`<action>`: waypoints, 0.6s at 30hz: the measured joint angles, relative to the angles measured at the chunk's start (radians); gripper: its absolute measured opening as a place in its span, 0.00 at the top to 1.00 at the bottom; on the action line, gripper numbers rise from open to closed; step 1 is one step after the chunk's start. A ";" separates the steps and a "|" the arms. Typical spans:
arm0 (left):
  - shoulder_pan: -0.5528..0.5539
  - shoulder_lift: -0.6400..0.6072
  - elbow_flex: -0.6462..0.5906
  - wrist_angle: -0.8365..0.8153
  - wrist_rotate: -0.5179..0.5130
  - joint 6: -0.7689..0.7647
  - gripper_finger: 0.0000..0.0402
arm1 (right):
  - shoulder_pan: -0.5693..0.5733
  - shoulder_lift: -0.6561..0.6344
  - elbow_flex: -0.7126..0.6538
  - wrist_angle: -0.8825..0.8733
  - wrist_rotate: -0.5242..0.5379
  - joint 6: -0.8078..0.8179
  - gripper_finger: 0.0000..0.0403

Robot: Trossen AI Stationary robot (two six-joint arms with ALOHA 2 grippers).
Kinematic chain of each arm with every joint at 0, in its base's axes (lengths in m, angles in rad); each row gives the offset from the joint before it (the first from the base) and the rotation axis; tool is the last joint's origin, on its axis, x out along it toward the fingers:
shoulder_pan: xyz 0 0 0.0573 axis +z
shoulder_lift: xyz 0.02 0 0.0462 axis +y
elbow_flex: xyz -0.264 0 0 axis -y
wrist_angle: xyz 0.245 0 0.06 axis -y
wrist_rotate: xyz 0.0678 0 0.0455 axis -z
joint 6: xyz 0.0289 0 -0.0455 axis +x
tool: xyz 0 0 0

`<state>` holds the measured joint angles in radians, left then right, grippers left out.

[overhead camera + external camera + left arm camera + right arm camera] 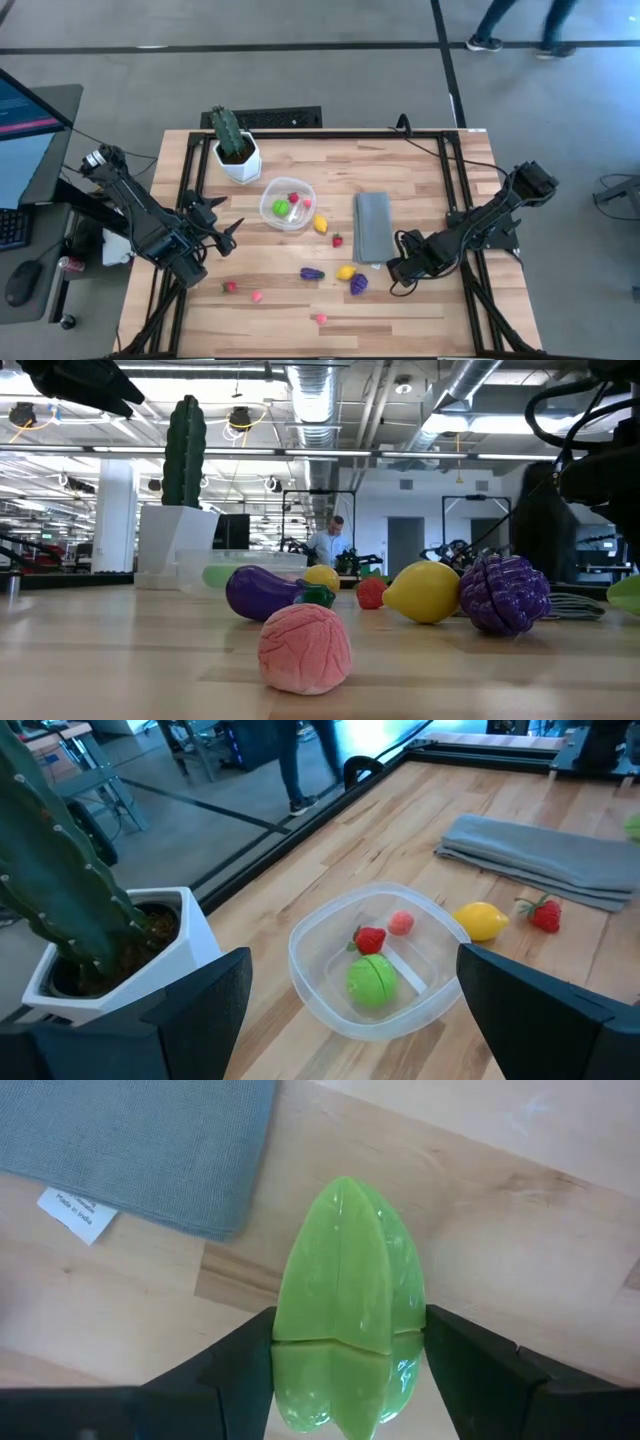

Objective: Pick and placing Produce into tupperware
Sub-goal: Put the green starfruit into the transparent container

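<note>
The right pincer (345, 1380) is clamped on a glossy green ribbed fruit (348, 1315), one dark finger against each side, just above the wooden bench (420, 300) beside the grey cloth (373, 228). The left pincer (228, 228) hangs with its fingers spread wide and nothing between them, near the bench's left edge, pointing toward the clear container (288, 204). That container sits beside the white pot (238, 160) with the cactus (226, 128) and holds a green piece (372, 979), a red strawberry (369, 939) and a small pink piece (401, 922). Loose on the bench lie a lemon (320, 224) just beside the container, a strawberry (337, 240) near the cloth, an eggplant (312, 273), a yellow fruit (345, 272) and a purple bunch (358, 284) close together, and small red and pink pieces nearer the front edge.
</note>
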<state>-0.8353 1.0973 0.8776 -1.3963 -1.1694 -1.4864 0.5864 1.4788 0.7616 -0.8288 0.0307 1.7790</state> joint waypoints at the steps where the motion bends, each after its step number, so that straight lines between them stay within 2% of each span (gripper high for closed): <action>1: 0.000 0.000 0.000 0.000 0.000 0.000 0.15 | 0.000 0.000 0.000 0.000 0.000 0.000 0.35; 11: 0.000 0.000 0.000 0.000 0.000 0.000 0.15 | 0.000 -0.002 0.003 -0.002 0.000 0.000 0.46; 18: 0.000 0.000 0.000 0.000 0.000 0.001 0.15 | 0.000 -0.002 0.004 -0.002 0.001 0.001 0.48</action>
<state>-0.8356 1.0973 0.8776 -1.3964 -1.1694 -1.4858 0.5861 1.4769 0.7654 -0.8307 0.0315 1.7802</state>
